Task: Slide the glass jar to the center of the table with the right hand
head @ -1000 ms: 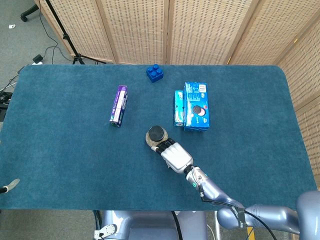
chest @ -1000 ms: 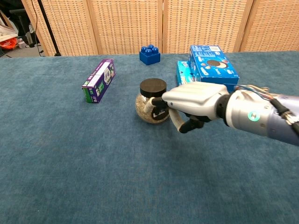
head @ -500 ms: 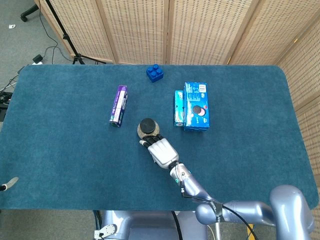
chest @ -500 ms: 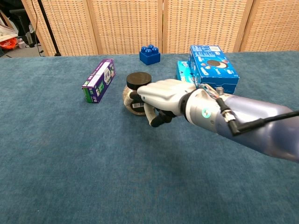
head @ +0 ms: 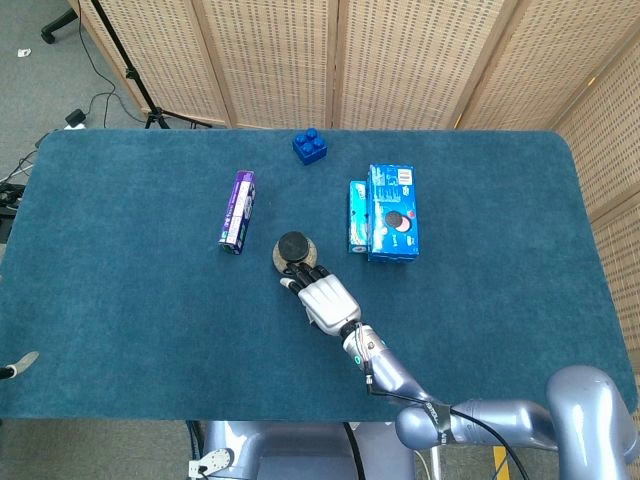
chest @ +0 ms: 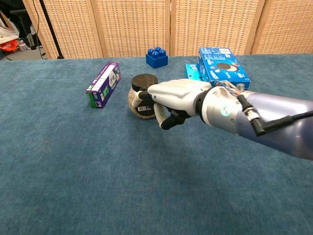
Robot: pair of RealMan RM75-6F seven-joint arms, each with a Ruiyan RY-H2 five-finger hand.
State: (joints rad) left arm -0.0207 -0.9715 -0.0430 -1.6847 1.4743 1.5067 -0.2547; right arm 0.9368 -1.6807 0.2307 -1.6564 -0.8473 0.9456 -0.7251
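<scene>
We look down on a dark blue carpeted table with woven screens behind it. Near the table's middle stands the glass jar, round-bodied with a black lid, upright. In the chest view the same glass jar shows pale contents through its wall.

Our right hand reaches in from about five o'clock of the jar. Its fingertips lie against the jar's near side, touching it at the glass below the lid. In the chest view the right hand lies flat and palm-down, the fingers stretched toward the jar and the thumb curled under; they press against the jar rather than wrap around it. We cannot tell whether any finger hooks behind the jar.

At about ten o'clock of the jar, near it but apart, lies a purple box on its long side. At about two o'clock lie two blue cookie boxes, side by side and touching. At twelve o'clock, well apart and near the far edge, sits a blue toy brick.

At the table's left near corner a small pale tip shows at the edge; we cannot tell what it is. Our left hand does not show plainly.
</scene>
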